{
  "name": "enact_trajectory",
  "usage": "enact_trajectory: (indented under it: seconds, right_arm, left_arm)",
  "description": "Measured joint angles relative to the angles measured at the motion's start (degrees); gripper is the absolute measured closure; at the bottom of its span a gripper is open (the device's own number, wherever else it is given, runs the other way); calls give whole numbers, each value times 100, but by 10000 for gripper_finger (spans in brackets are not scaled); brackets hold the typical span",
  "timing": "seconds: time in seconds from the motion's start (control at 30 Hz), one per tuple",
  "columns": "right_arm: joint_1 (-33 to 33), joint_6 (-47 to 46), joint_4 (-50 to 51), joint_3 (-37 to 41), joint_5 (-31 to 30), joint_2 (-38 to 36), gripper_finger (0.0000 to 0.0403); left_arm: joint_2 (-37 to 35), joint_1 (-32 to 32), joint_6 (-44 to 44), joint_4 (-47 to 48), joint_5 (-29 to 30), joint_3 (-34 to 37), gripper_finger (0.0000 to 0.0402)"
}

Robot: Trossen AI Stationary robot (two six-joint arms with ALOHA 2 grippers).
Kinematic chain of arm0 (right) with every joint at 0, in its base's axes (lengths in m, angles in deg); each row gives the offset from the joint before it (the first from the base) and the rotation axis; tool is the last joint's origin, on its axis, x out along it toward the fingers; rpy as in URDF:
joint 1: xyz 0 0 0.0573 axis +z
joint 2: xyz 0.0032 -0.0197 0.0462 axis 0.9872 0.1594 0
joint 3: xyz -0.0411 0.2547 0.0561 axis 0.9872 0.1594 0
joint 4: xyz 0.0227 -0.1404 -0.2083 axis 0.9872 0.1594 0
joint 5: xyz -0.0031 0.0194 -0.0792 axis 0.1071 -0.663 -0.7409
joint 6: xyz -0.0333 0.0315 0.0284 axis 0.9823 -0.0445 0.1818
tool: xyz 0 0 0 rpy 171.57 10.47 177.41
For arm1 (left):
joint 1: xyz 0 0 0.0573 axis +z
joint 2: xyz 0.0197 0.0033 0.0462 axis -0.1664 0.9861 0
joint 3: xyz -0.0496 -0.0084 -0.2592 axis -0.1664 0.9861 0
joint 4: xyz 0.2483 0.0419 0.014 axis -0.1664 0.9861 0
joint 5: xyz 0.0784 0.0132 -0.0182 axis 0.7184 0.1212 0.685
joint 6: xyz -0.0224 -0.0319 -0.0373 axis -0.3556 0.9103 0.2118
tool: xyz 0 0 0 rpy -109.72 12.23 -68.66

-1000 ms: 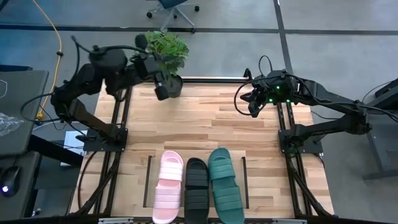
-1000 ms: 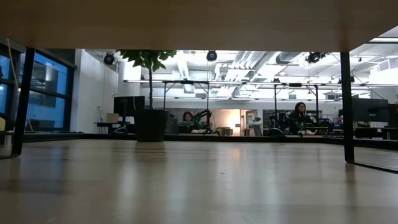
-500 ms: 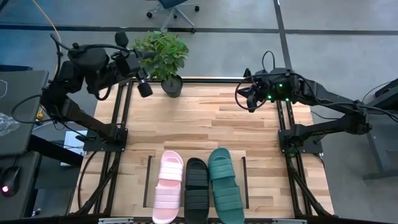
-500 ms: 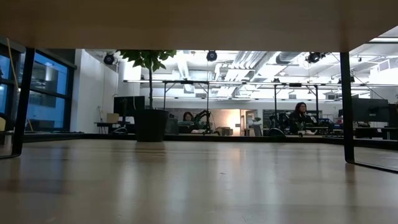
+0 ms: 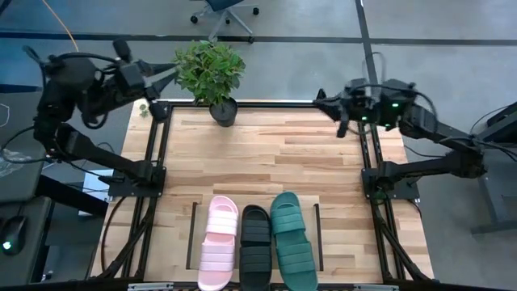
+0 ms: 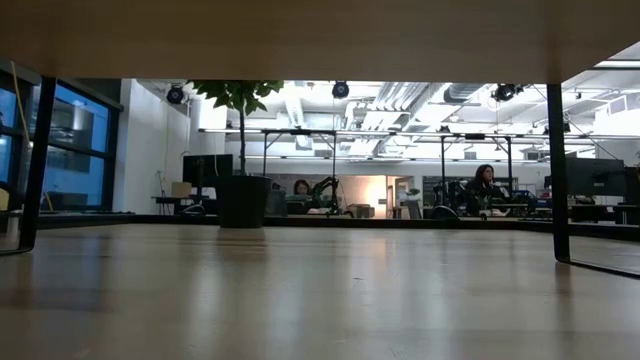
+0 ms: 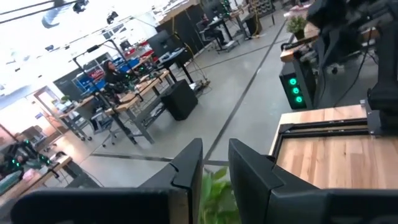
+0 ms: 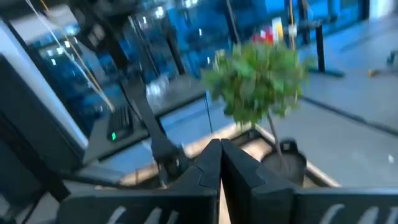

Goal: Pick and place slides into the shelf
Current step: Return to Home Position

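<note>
High view first: at the 6 o'clock edge of the table (image 5: 275, 153), the three slides are seen lying side by side on the shelf (image 5: 317, 234), between its thin black rails. The pink slide (image 5: 218, 242) is at 7 o'clock, the black slide (image 5: 256, 246) in the middle, and the teal slide (image 5: 292, 241) at 5 o'clock, slightly angled and touching the black one. They have not been disturbed over the last second.

Farther back, the change is found in the arms. The left gripper (image 5: 161, 74) has been swung out from over the boards in front of the potted plant (image 5: 210, 69) to the 10 o'clock corner. Its fingers (image 7: 186, 168) are held slightly parted, with nothing between them. The right gripper (image 5: 323, 99) has been lifted and drawn back at 2 o'clock. Its fingers (image 8: 239, 165) are pressed together on nothing.

No gripper is caught by the low view, only the bare tabletop and the plant's pot (image 6: 243, 200), with seated people (image 6: 482, 185) in the room beyond.

Placement is judged finished. Only the retreat of both arms to rest appears to be left.
</note>
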Motion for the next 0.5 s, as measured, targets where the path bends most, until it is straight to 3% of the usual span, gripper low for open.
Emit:
enact_trajectory:
  seconds: [0.2,0.5]
  right_arm:
    - [-262,95,-263,0,7,-582,403]
    - [-589,106,-353,0,-53,-1292,403]
  left_arm:
    - [-831,0,261,-165,133,1161,335]
    - [-2424,0,638,-1963,-20,4090,335]
